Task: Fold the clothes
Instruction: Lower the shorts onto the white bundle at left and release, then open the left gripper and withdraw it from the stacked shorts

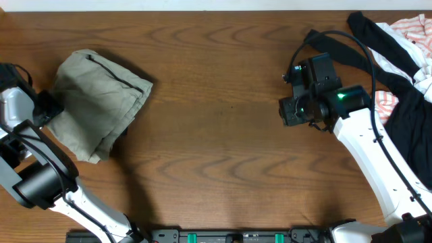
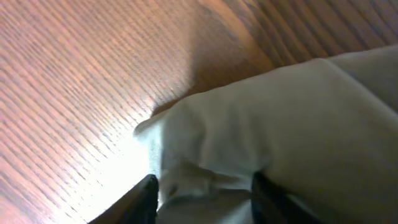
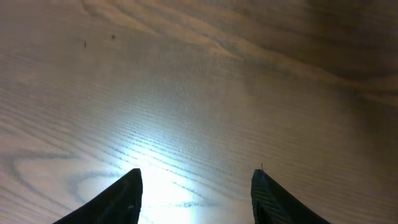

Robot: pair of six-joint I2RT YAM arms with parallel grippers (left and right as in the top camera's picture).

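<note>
The sage-green shorts (image 1: 101, 101) lie at the left side of the wooden surface (image 1: 223, 135) as a compact, layered bundle. The edges are roughly stacked, and a dark seam or drawstring line runs across the top layer. Judged from that shape, the folding is at or near its last step, and what is left is letting go and tidying.

The left claw (image 2: 204, 183) sits at the bundle's left edge. In the left wrist view its two fingers (image 2: 146, 199) stand well apart, with a soft lip of the cloth lying between them. The cloth looks loose rather than squeezed, so the claw reads as parted and not gripping, though the contact at the very tips is out of frame.

The right claw (image 3: 198, 174) hangs over bare wood on the right half of the surface, well apart from the shorts. Its jaws are wide and hold nothing. Beyond it, at the far right corner, lies a heap with a black garment (image 1: 398, 128) and a pink-and-white striped garment (image 1: 412, 27), touched by neither arm.

The next move probably calls for the left claw to lift or back straight off the edge. It should not drag the top layer, since a snagged lip could pull the fold open. If the layers sit unevenly, a light press to flatten them would follow.
</note>
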